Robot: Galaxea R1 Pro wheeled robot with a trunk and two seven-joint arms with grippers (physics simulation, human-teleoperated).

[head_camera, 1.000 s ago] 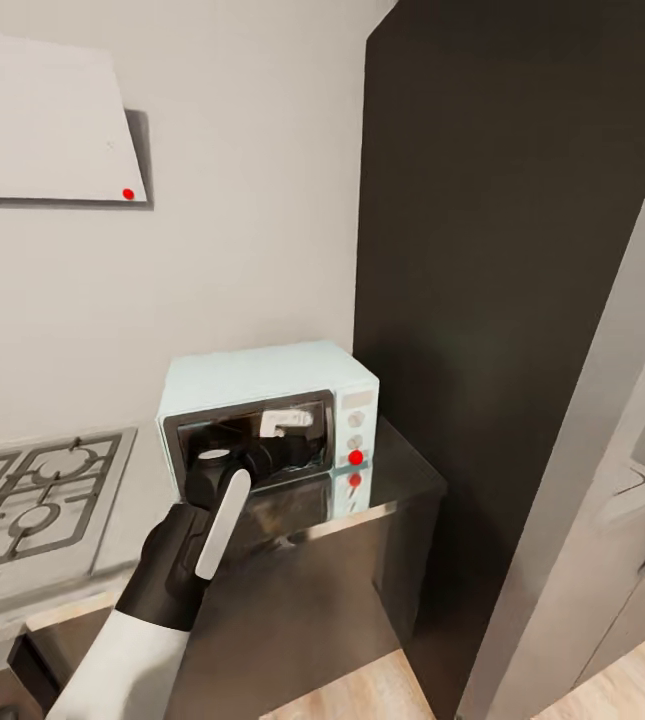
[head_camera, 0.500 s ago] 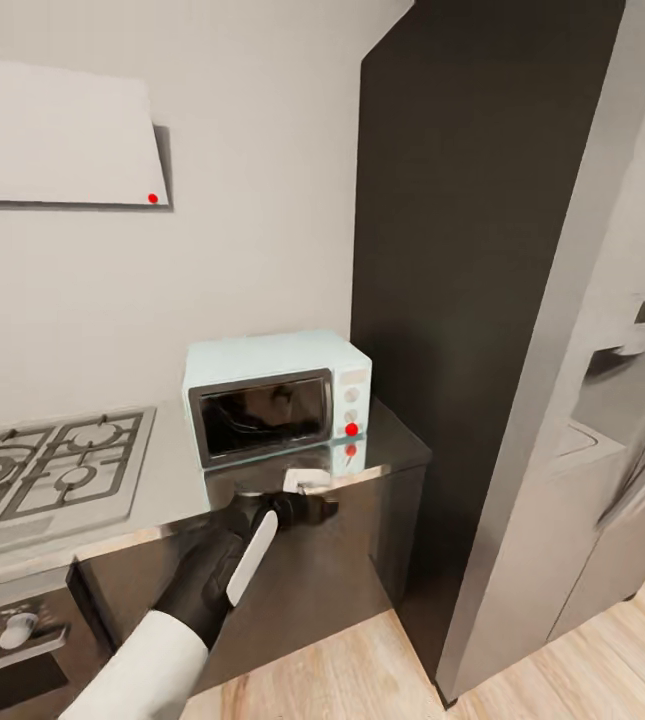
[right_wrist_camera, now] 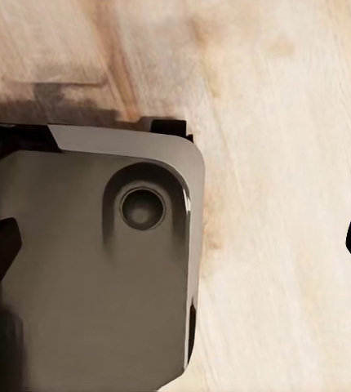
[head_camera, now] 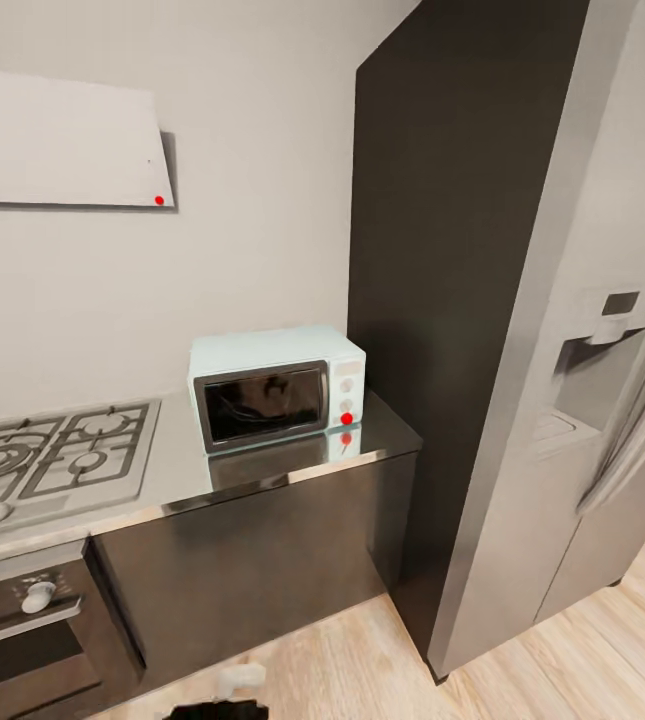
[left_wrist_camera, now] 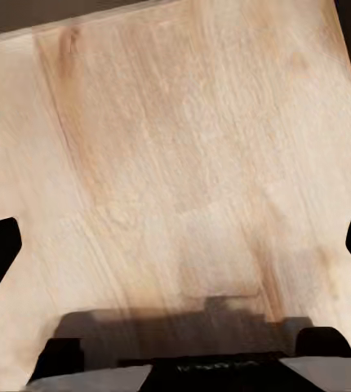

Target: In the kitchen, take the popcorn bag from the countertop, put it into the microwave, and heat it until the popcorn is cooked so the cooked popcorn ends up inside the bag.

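With the microwave [head_camera: 277,392] door shut, heating is judged pending; both grippers [left_wrist_camera: 175,245] [right_wrist_camera: 175,237] are spread wide, empty.

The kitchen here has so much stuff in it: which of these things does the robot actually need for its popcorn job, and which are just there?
Part of the job:
- microwave, door shut
- countertop that it stands on

Just there:
- gas hob
- built-in oven with its white knob
- white hood
- steel fridge with its tall dark side
- wood floor
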